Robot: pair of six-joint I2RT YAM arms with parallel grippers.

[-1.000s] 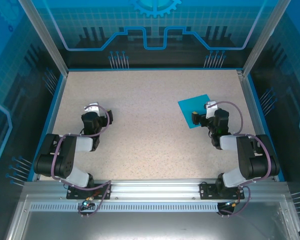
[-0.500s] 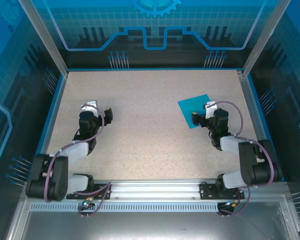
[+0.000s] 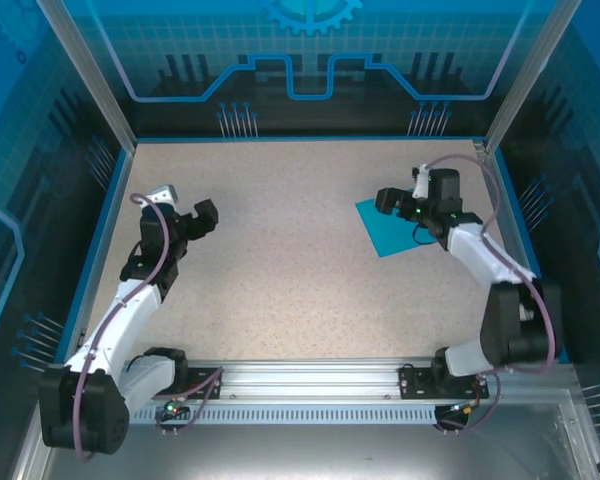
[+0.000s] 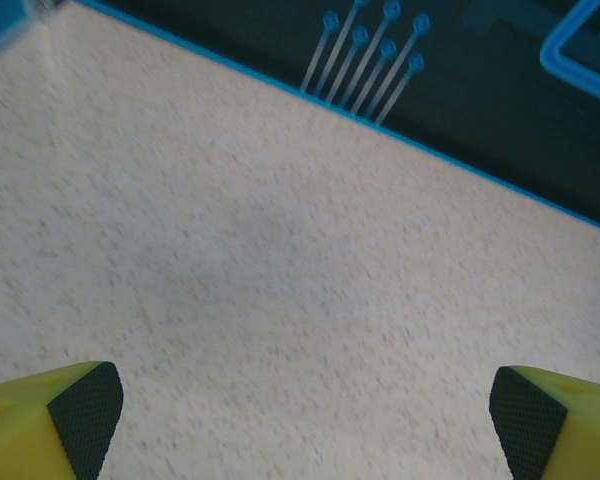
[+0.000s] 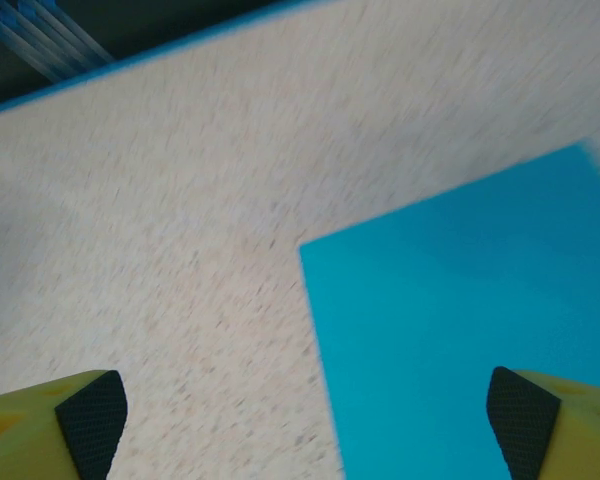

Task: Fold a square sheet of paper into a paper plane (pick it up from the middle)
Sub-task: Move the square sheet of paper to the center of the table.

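Across the enclosure floor, a speckled table point(image 3: 280, 260) is seen bare except for one item. The left arm point(image 3: 130, 290) is stretched toward the far left of the surface, and the right arm point(image 3: 480, 260) toward the far right. The sheet of paper point(image 3: 388, 232) is found lying flat on the right half of the table, turned at an angle to its edges, unfolded and uncreased. The left pincer point(image 3: 185, 203) is held wide open over bare table, well apart from the sheet. The right pincer point(image 3: 402, 187) is likewise spread open and gripping nothing; it is placed above the sheet's far left corner, which is seen between its dark pads point(image 5: 90, 415) in the wrist view. The pads do not touch the surface. The sheet is judged very light, thin and limp, easily creased, and liable to slide on the table. No raised edge is offered, so hold is best taken at the middle, where a ridge could be pinched up between the pads.
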